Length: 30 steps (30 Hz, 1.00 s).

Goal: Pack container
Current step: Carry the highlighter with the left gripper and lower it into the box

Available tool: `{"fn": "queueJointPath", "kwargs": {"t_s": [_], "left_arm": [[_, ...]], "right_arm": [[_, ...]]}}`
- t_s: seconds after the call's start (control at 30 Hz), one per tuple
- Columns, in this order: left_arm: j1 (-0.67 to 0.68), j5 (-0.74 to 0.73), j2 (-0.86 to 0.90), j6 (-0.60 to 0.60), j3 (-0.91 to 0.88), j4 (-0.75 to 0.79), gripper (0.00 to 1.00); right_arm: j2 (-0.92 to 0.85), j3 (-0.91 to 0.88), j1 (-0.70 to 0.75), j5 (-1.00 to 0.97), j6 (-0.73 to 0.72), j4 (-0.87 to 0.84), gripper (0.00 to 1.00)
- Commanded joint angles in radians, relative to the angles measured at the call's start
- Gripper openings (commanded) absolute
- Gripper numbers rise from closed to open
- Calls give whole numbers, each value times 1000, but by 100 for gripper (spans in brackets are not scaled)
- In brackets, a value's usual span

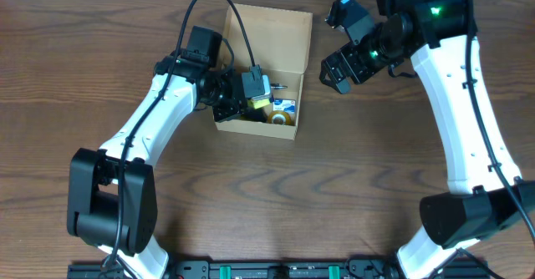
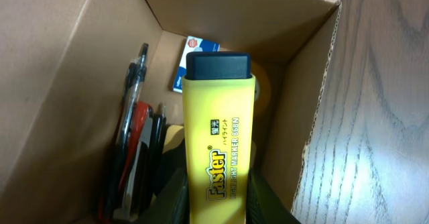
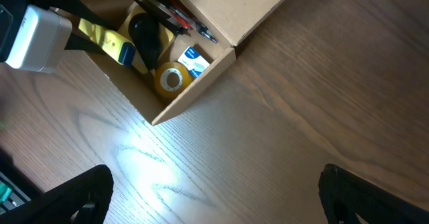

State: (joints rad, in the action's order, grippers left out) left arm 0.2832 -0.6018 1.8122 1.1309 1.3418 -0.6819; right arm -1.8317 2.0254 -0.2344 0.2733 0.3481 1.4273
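Yellow fills my left wrist view: a highlighter point(image 2: 218, 137) with a black cap, clamped between the fingers point(image 2: 175, 207) of the left gripper point(image 2: 218, 214) and pointing cap-first into the box point(image 2: 67, 83). I cannot tell whether the cap touches the bottom. Just left of it, black and red pens point(image 2: 134, 137) lie along the cardboard wall. Past the cap, a small blue and white pack point(image 2: 194, 56) sits toward the far corner, and a roll of tape point(image 2: 266, 90) shows partly from behind the highlighter. From overhead, the box point(image 1: 255, 129) sits on the wooden table point(image 1: 292, 195), in the middle and toward the far side from the arm bases, with its flap point(image 1: 272, 32) open and laid back away from me. The left gripper point(image 1: 242, 103) reaches in over the box's left wall. The tape point(image 1: 278, 118) and pack point(image 1: 284, 106) lie in the near right corner. Further out, the right gripper point(image 1: 336, 70) hovers near the box's right side, apart from it, with its jaws spread wide and nothing between them. In the right wrist view, that gripper point(image 3: 214, 184) has only bare wood below it. The box point(image 3: 194, 93) lies up and to the left there, with the highlighter point(image 3: 107, 39), tape point(image 3: 171, 78), pack point(image 3: 194, 60) and pens point(image 3: 177, 13) visible inside.
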Motion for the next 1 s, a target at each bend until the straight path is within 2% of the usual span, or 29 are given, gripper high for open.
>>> {"fn": "queueJointPath", "kwargs": {"t_s": [0.0, 0.37, 0.7, 0.87, 0.97], "left_arm": [[-1, 3, 0, 14, -12, -11, 6], [6, -5, 0, -23, -11, -50, 6], [6, -19, 0, -147, -11, -50, 6], [6, -17, 0, -153, -11, -43, 6], [5, -3, 0, -76, -11, 8, 6]], "right_arm": [[-1, 0, -9, 4, 5, 1, 99], [-1, 0, -9, 4, 5, 1, 99], [-1, 0, -9, 4, 5, 1, 99], [-1, 0, -9, 4, 5, 1, 99], [-1, 0, -9, 4, 5, 1, 99]]}}
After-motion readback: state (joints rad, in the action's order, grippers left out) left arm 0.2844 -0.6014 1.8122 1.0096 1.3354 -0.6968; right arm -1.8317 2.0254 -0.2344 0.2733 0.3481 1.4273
